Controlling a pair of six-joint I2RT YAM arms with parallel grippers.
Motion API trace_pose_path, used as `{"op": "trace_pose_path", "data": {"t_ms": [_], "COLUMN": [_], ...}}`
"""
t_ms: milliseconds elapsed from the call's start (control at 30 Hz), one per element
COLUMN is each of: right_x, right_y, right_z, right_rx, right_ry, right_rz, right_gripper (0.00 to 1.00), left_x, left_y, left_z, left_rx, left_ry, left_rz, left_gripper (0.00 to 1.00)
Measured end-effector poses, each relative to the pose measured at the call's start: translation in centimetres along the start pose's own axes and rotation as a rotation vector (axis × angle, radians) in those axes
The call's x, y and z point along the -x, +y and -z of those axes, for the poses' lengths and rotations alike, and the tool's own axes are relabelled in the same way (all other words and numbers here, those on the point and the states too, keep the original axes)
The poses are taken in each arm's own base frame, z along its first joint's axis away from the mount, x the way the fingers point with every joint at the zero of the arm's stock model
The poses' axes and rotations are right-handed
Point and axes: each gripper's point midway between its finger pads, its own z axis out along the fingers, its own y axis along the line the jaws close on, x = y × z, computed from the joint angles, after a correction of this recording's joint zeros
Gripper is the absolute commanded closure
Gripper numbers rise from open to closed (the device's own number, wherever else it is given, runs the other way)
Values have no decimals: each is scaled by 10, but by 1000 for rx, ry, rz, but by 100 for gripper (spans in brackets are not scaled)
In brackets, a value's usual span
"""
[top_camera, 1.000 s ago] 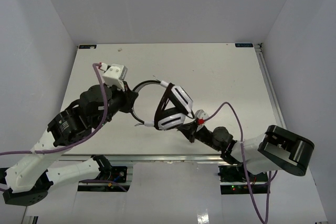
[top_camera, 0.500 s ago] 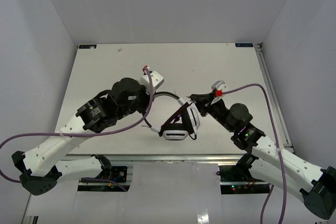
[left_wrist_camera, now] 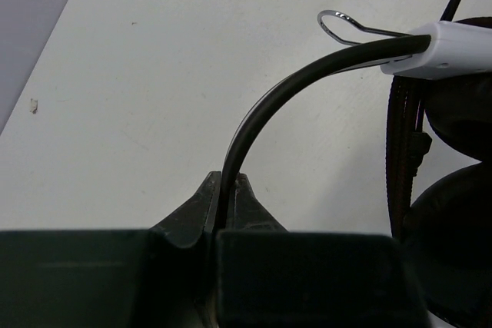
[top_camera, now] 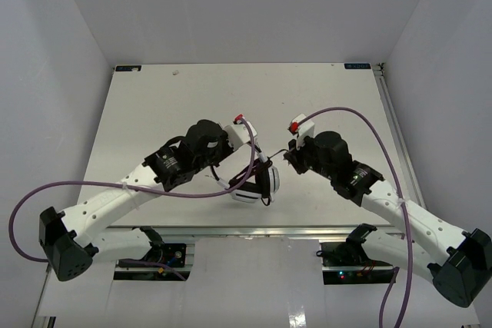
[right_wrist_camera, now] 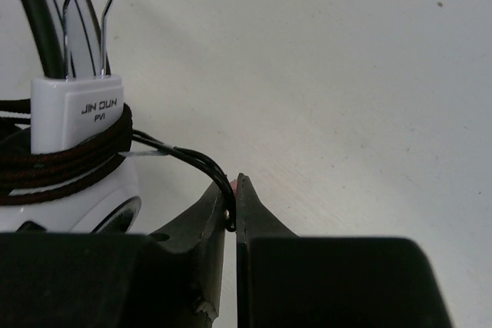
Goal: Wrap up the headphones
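- The headphones (top_camera: 256,180) hung near the middle of the table (top_camera: 154,97), a little toward its near edge, between the two arms.
- The left gripper (left_wrist_camera: 227,183) was pressed together on the thin headband (left_wrist_camera: 265,101), pinching it edge-on.
- The right gripper (right_wrist_camera: 232,188) was pinching the thin black cord (right_wrist_camera: 181,153) just beside the ear cup, where several turns (right_wrist_camera: 73,157) lay wound around the white stem.
- I took the set to be light. The headband looked springy and stiff enough to serve as a handle, but smooth, so it might twist in so narrow a pinch.
- The cord looked limp and likely to slip or slacken unless kept taut. The bare wire loop (right_wrist_camera: 88,17) looked like a place for it to snag.
- Best holds, to my eye: the headband for steadying, and the cord close to the cup for winding.
- The near edge was close by, while the far half and the left and right sides lay open. The two wrists stood near each other, so room to circle looked tight.
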Motion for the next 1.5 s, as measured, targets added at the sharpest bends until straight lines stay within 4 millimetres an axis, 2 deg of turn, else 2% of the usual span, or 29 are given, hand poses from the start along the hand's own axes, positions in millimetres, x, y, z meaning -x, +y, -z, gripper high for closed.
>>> {"op": "trace_pose_path", "data": {"t_ms": [133, 333, 400, 633, 767, 933, 1133, 1267, 1300, 1433, 1500], "right_x": [-9, -46, -52, -64, -72, -70, -69, -72, -73, -78, -77], "right_y": [-14, -32, -37, -64, -81, -108, -138, -157, -161, -176, -182], "right_z": [-8, -32, -38, -62, -74, -92, -103, -110, -112, -115, -118], "right_rx": [-38, -64, -57, -50, -61, -82, -126, -142, -147, -172, -180], "right_ry": [45, 190, 211, 260, 297, 308, 303, 305, 308, 315, 312], "right_rz": [12, 9, 0, -56, -99, -149, -206, -243, -252, -284, -295], "right_gripper": [92, 92, 92, 92, 92, 91, 91, 88, 88, 86, 85], "left_x": [-8, -31, -40, -64, -74, -70, -70, -61, -60, -57, -59], "left_y": [8, 10, 12, 3, -5, -5, -3, 0, 1, 7, 10], "left_z": [-26, -75, -92, -153, -177, -208, -249, -273, -277, -294, -299], "left_rx": [-24, -92, -109, -199, -231, -234, -214, -199, -197, -164, -138], "left_ry": [-16, 47, 59, 104, 106, 87, 67, 36, 30, 17, 22], "left_rz": [-33, -25, -12, -2, -11, -15, -12, -11, -12, -14, -17], "left_gripper": [100, 100, 100, 100, 100, 100, 100, 81, 81, 67, 56]}}
